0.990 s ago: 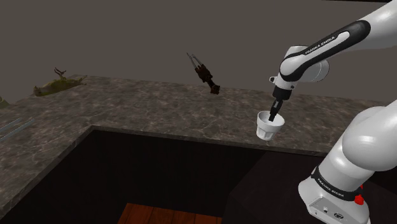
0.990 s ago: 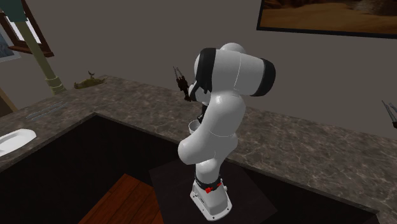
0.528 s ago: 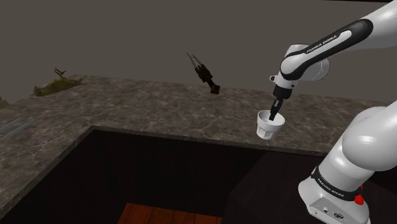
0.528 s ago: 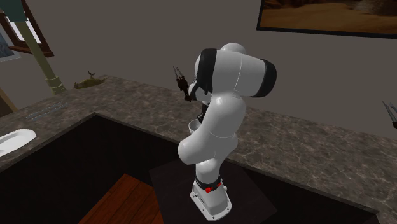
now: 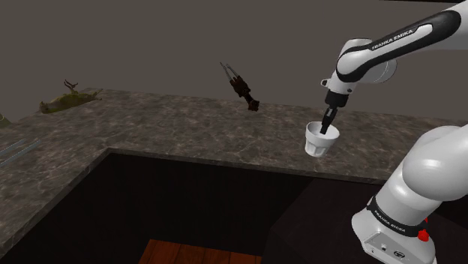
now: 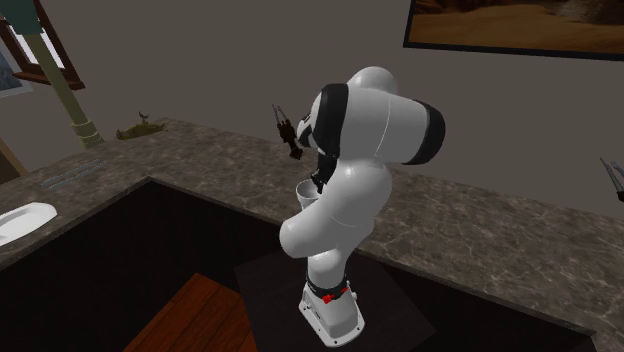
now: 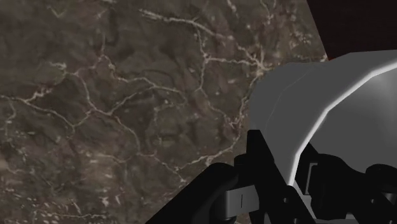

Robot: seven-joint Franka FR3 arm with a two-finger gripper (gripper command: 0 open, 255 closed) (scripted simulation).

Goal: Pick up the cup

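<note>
A plain white cup (image 5: 320, 141) hangs a little above the dark marbled counter (image 5: 187, 127), near its front edge. My black gripper (image 5: 327, 130) comes down from above and is shut on the cup's rim, one finger inside and one outside. In the wrist view the cup (image 7: 331, 95) sits between the fingers (image 7: 262, 159), with my gripper (image 7: 289, 170) clasping its wall and the counter (image 7: 114, 95) beneath. In the second exterior view the arm hides most of the cup (image 6: 304, 191).
A dark tongs-like object (image 5: 241, 88) leans at the wall behind the counter. A small antlered figure (image 5: 69, 97) lies at the far left corner. The counter wraps around a dark recess with wooden floor (image 5: 199, 252). My stand (image 5: 390, 240) is at lower right.
The gripper has risen with the cup, carrying it slightly up and toward the shoulder view's right. The fingers stay shut on the rim.
</note>
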